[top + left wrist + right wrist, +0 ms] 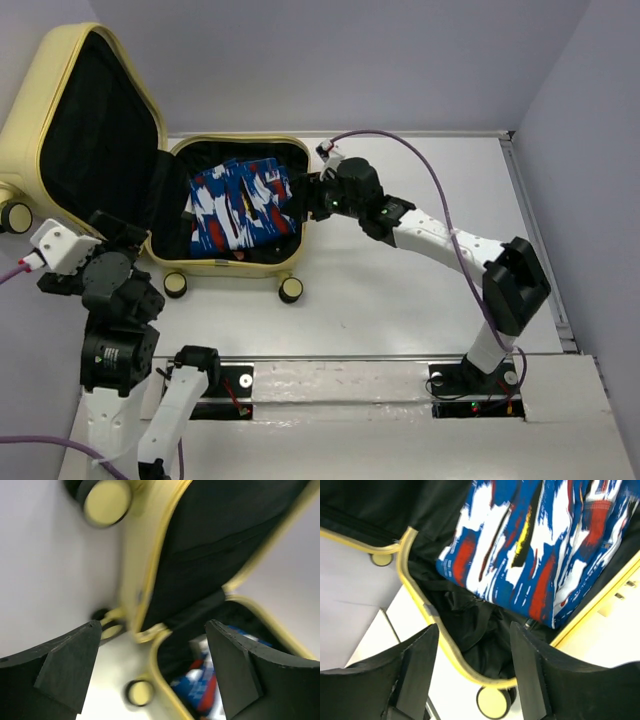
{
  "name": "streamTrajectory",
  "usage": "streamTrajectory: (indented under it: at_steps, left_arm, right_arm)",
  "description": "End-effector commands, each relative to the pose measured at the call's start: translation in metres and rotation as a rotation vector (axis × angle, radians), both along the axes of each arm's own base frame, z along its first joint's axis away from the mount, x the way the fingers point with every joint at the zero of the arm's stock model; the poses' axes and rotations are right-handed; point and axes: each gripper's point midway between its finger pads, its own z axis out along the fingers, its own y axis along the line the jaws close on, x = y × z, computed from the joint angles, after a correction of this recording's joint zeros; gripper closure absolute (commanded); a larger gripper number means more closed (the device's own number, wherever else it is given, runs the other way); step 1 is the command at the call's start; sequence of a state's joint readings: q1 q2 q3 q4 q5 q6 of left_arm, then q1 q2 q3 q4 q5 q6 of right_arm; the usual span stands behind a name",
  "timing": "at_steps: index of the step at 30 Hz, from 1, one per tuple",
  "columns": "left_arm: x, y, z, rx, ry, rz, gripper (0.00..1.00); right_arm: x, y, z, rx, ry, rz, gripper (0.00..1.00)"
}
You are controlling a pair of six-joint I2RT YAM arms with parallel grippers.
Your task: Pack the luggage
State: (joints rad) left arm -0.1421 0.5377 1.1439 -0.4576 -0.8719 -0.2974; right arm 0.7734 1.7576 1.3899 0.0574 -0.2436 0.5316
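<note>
Overhead view: the luggage (225, 266) lid runs off the upper left of the frame; the dark fingertips of the right gripper (300, 197) are hard to separate from the black lining. Left wrist view: whole frame blurred; wheel (106, 501) at upper left soft-edged; patterned cloth (202, 692) cut by the lower edge. Right wrist view: cloth cropped at the top and right edges

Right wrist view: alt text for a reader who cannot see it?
A folded blue, white and red patterned cloth lies inside the open pale-yellow hard-shell suitcase. The right gripper, open and empty, hovers above the suitcase's near rim.
</note>
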Motion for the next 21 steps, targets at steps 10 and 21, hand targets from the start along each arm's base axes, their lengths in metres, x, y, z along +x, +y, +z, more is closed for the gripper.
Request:
streamTrajectory:
  at_steps: [10, 21]
  left_arm:
    - [0.042, 0.071, -0.081, 0.112, 0.399, 0.459, 0.04]
    - [0.066, 0.102, -0.074, 0.093, 0.432, 0.508, 0.60]
  right_arm:
    - [-0.035, -0.030, 0.006, -0.039, -0.144, 0.139, 0.13]
    - [0.010, -0.037, -0.036, -0.143, -0.083, -0.032, 0.09]
